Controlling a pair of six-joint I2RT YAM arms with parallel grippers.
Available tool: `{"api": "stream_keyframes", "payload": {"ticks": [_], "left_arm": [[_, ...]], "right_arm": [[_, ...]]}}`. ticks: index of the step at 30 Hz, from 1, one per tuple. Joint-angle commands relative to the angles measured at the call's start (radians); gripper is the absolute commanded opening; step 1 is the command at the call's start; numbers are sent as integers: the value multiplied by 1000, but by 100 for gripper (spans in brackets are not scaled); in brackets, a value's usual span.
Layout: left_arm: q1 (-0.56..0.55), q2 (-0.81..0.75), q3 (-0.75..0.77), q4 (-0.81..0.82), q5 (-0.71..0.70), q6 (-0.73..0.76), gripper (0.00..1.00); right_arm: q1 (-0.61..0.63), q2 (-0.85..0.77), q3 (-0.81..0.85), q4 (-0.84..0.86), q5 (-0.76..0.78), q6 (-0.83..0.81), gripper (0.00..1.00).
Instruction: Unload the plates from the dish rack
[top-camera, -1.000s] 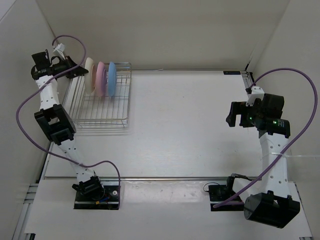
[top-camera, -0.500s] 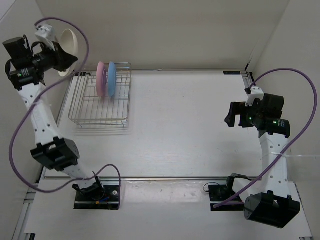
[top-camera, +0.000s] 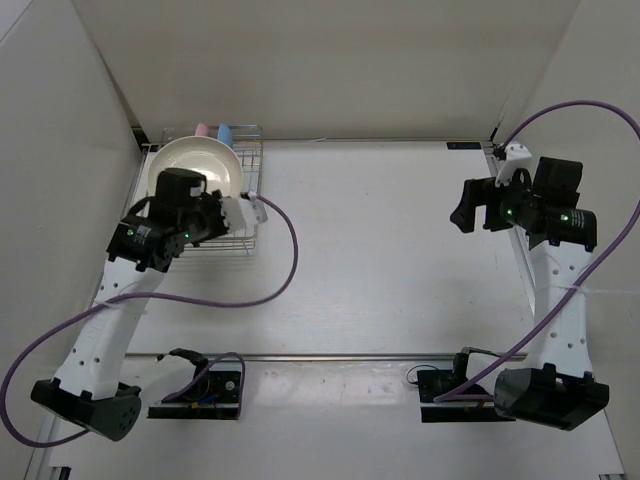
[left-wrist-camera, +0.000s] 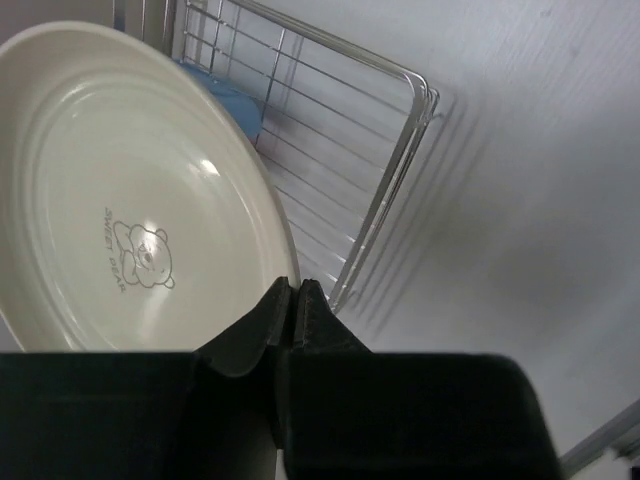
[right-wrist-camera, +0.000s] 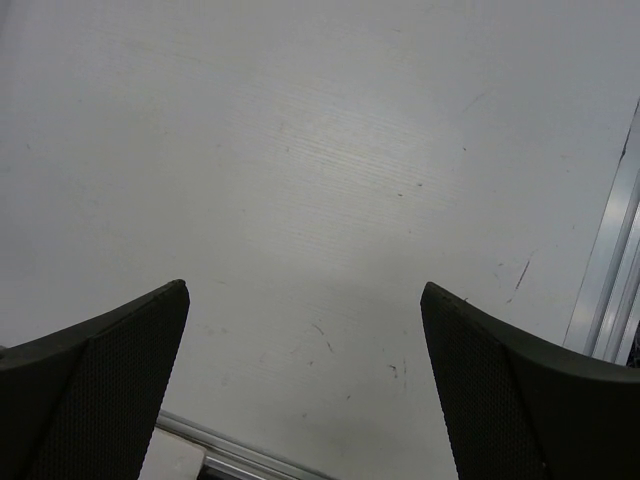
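Note:
My left gripper (top-camera: 207, 198) is shut on the rim of the cream plate (top-camera: 197, 165), which hangs roughly face up over the dish rack (top-camera: 254, 160). In the left wrist view the fingertips (left-wrist-camera: 294, 290) pinch the cream plate (left-wrist-camera: 130, 200), which has a small bear print. Behind it, the pink plate (top-camera: 201, 129) and the blue plate (top-camera: 225, 131) stand upright in the rack, mostly hidden. The blue plate (left-wrist-camera: 225, 95) shows past the cream rim, above the rack's wires (left-wrist-camera: 390, 180). My right gripper (top-camera: 462, 215) hangs open over bare table at the right, its jaws (right-wrist-camera: 305, 290) wide with nothing between them.
White walls enclose the table at the left, the back and the right. A metal rail (top-camera: 330, 357) runs along the near edge and another (right-wrist-camera: 610, 270) along the right side. Purple cables (top-camera: 250, 298) trail from both arms.
My left arm has lifted the cream plate out of the rack, up by the left wall, then swung it down over the rack, turned face up. The right arm rose slightly.

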Motion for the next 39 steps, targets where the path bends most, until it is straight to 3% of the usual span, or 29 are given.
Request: {"api": "stream_keyframes", "payload": {"ticks": [1,4,6,10,12,18,24,30,39], "left_arm": [[-170,-70,-43,-52,-374,233,11],[-329,-119,-143,-12,-606,405,11],[-374,-150,-271,95,-693,524,11],[-491,-188,-388,247,-672,800,11],[-540,-171,-402,295,-649,839,11],[-730,-39,-372,422,-591,810,11],[-888,161,-205,431,-569,597,11],[-931,316,-34,407,-550,479,11],[-989,349,-11,450,-528,414,11]], "right_arm": [[13,42,114,-39,-49,-25,100],[86,97,219,-59,-50,13,100],[168,143,272,-84,-24,24,100],[290,197,358,-61,90,24,100],[321,197,358,-20,136,24,100],[375,186,378,92,159,43,100],[419,186,396,103,64,63,92],[472,145,298,157,107,-5,88],[472,145,298,169,139,-3,84]]}}
